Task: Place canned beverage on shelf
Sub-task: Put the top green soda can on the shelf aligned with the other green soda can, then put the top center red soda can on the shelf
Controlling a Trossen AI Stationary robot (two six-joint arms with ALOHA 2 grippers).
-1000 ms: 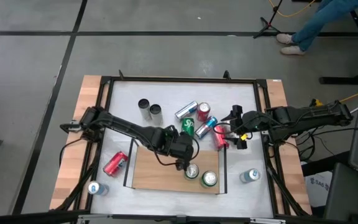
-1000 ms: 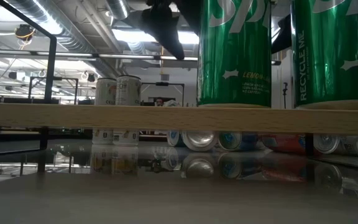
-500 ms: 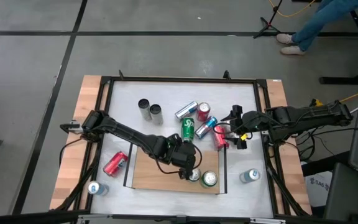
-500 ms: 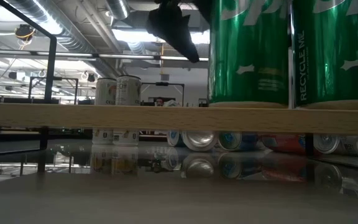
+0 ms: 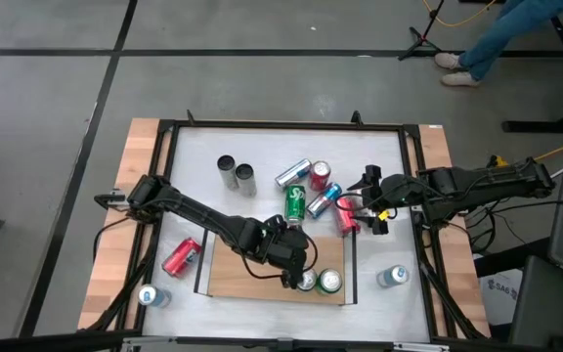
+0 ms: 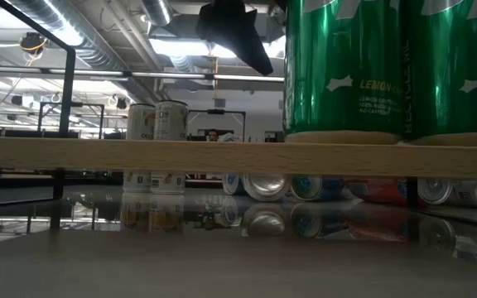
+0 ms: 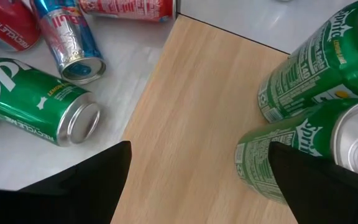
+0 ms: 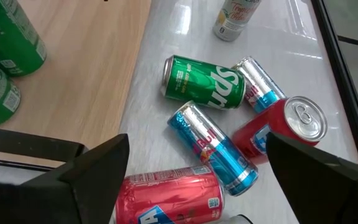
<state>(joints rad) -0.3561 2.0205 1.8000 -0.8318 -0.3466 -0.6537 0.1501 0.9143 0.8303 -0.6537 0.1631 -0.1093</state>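
Evenly lit from ceiling strip lights point(image 6: 176, 45). Soft, faint shadows on the white tabletop point(image 5: 262, 147). Glossy reflections under the shelf point(image 6: 139, 154). Slightly soft wrist views.

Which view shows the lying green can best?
The right wrist view: the lying green can shows whole, side on, label legible, among the other loose cans. The left wrist view also shows it, cropped at the edge. The high view shows it small. The low view doesn't clearly show it.

Robotics lab, exposed ceiling ducts point(image 6: 98, 37), taped concrete floor point(image 5: 47, 117), cables point(image 5: 477, 12)
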